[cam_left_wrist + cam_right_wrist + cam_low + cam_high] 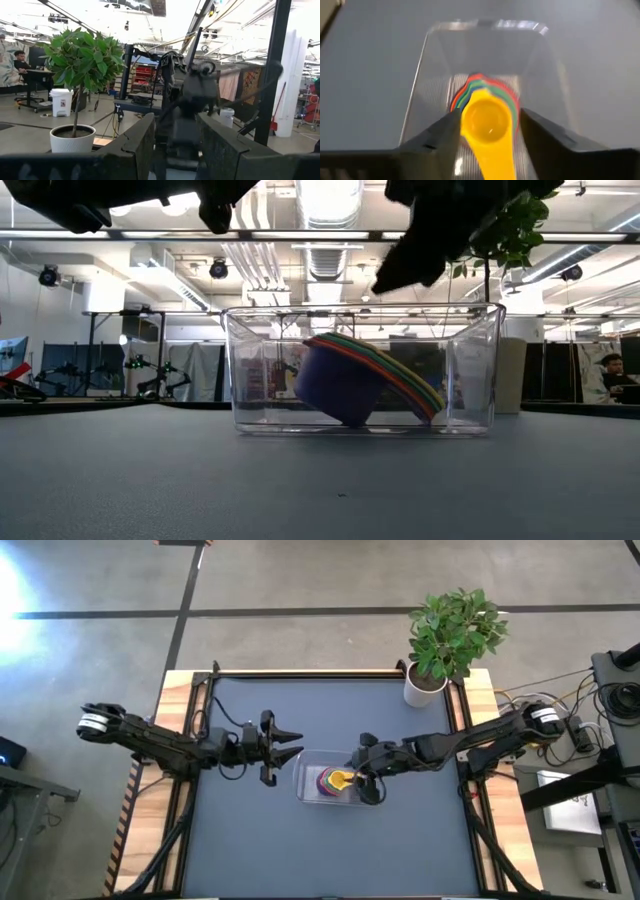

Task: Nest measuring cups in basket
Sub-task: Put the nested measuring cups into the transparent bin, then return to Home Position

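While the right gripper [366,783] hangs over the basket [305,780], its jaws stand part open either side of the yellow cup [486,118]. They do not grip that cup.

The yellow cup sits on top of the nested cups [372,378], just ahead of the fingertips and inside the basket. From the low view the stack leans, its purple bottom cup on the basket floor.

We judge the last cup already lies in the stack. We would lift straight up so the leaning stack is not dragged.

Close by the basket's left edge, the left gripper [287,746] waits, jaws part open and empty.

Under the gripper lies a dark table [250,840]. Past the right arm stands a potted plant [452,635], and a workshop with racks and ceiling lights lies beyond.
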{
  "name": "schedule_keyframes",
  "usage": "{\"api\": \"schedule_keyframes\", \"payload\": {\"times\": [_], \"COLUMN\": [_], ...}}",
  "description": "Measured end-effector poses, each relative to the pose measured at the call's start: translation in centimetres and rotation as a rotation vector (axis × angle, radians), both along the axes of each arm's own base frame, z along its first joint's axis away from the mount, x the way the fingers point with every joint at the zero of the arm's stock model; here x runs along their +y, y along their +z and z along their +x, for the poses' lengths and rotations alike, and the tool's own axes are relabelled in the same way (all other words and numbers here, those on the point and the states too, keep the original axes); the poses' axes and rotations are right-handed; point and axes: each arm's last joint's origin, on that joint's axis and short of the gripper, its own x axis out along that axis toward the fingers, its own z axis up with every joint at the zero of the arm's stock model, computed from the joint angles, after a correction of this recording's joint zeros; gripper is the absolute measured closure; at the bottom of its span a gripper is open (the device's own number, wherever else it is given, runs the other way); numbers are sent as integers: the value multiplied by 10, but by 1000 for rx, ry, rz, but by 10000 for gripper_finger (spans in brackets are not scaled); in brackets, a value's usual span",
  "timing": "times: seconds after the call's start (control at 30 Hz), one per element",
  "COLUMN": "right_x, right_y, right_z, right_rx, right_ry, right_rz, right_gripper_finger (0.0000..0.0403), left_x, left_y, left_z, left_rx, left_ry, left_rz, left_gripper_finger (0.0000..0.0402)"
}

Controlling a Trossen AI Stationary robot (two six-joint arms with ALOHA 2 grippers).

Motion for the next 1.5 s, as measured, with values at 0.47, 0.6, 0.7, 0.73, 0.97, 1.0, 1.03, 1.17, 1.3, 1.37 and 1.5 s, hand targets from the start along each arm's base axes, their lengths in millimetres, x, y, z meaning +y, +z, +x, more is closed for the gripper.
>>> {"api": "schedule_keyframes", "payload": {"times": [0.47, 0.6, 0.7, 0.73, 0.97, 1.0, 1.03, 1.17, 1.3, 1.37, 1.5], "right_x": [9, 11, 11, 11, 13, 13, 13, 10, 8, 7, 10], "right_y": [-35, -36, -43, -46, -44, -42, -39, -19, -7, -2, 15], "right_z": [46, 64, 75, 78, 92, 92, 91, 85, 80, 78, 68], "right_rx": [220, 277, 351, 375, 405, 404, 396, 339, 310, 293, 213], "right_ry": [83, 80, 76, 76, 72, 72, 72, 60, 51, 45, 4], "right_rz": [-52, -63, -72, -75, -81, -81, -79, -66, -57, -61, -116], "right_gripper_finger": [394, 395, 395, 395, 395, 395, 395, 395, 395, 395, 395], "left_x": [1, 1, 1, 1, 1, 1, 1, 1, 1, 1, 1], "left_y": [0, -1, -1, -1, -1, -1, -1, -1, -1, -1, 0], "left_z": [0, 0, 0, 0, 0, 0, 0, 0, 0, 0, 0], "left_rx": [5, 8, 9, 9, 11, 12, 13, 13, 13, 13, 11], "left_ry": [11, 11, 11, 11, 11, 11, 11, 11, 11, 11, 13], "left_rz": [6, 7, 7, 7, 7, 7, 7, 7, 7, 7, 15], "left_gripper_finger": [271, 271, 271, 271, 271, 271, 271, 271, 271, 271, 271]}}
